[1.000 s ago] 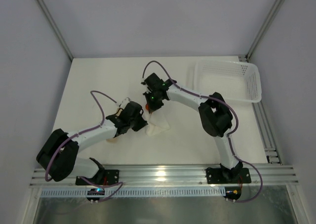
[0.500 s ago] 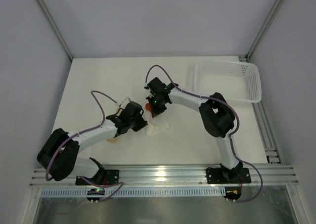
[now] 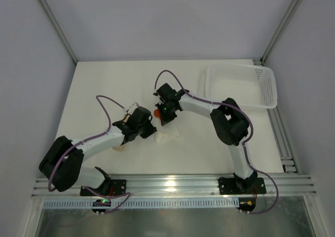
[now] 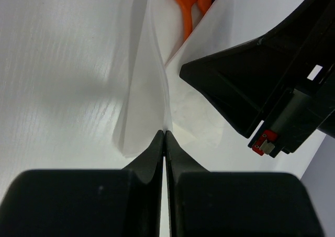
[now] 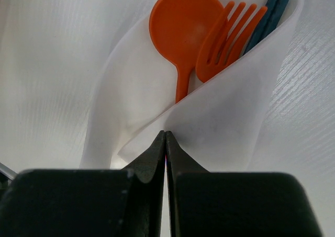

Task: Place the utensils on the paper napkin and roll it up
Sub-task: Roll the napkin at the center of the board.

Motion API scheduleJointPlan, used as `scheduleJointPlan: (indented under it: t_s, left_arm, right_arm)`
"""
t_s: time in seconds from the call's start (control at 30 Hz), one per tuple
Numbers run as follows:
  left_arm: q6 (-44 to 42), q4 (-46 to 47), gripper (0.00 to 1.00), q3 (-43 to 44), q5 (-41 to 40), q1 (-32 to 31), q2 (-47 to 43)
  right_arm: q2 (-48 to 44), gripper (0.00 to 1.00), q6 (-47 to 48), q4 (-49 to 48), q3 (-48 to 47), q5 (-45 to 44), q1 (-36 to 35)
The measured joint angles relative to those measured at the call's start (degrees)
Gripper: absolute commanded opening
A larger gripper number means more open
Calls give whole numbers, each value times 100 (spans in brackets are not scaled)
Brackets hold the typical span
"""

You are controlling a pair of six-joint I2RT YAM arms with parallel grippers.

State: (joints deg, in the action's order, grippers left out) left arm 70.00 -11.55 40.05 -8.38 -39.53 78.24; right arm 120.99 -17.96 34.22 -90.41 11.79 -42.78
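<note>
Rolling is the step in hand. The napkin [image 5: 225,122] lies at the centre of the top view, already folded over the spoon [image 5: 186,22], fork [image 5: 230,35] and a blue stick [image 5: 277,4]. Their heads poke out at the upper edge of the right wrist view. The right tool [image 5: 165,135] is pinched shut on the fold's lower edge. The left tool [image 4: 165,135] is likewise shut on a raised napkin crease. Next, I judge, one tool must carry its edge across the three while the other pins the bundle against the tabletop [image 3: 104,85].

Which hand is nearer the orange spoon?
Right. The right hand pinches the napkin just short of the spoon handle; the left hand pinches the napkin farther away.
</note>
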Motion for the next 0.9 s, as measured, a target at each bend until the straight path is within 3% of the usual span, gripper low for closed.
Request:
scheduleJointPlan:
  t_s: [0.9]
  left_arm:
    - [9, 7, 0, 402, -11, -66, -85]
  right_arm:
    - [48, 3, -31, -229, 107, 199, 24]
